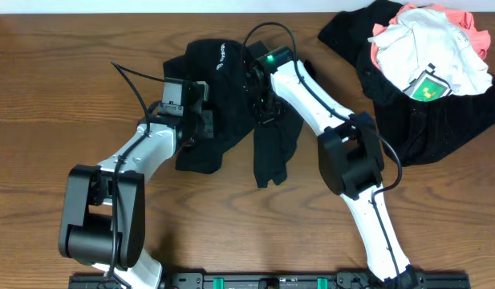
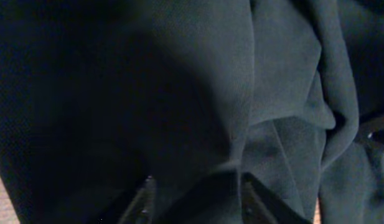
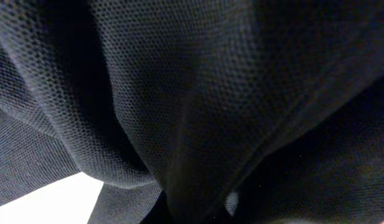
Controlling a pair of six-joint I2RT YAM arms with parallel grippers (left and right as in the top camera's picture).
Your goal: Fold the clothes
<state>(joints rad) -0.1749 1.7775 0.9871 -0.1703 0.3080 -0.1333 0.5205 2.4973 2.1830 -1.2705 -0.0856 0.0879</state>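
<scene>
bare table (image 1: 46,72) lies open at left and along the near edge. left gripper (image 1: 197,112) meets the left edge of the crumpled black shirt (image 1: 231,128); whether its fingers grasp cannot be told. the shirt lies mid-table, long axis far to near, 1 strip trailing nearward. its white lettering (image 1: 221,53) is unreadable. right gripper (image 1: 259,90) is clenched on the shirt's cloth. at the far right corner a white garment (image 1: 423,44) and a coral-pink garment (image 1: 472,20) sit on a black garment (image 1: 407,124); the green print (image 1: 428,87) is unreadable.

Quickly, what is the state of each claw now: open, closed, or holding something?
The left claw: fingers apart around the black shirt; whether it grips cannot be told.
The right claw: closed on the black shirt.
</scene>
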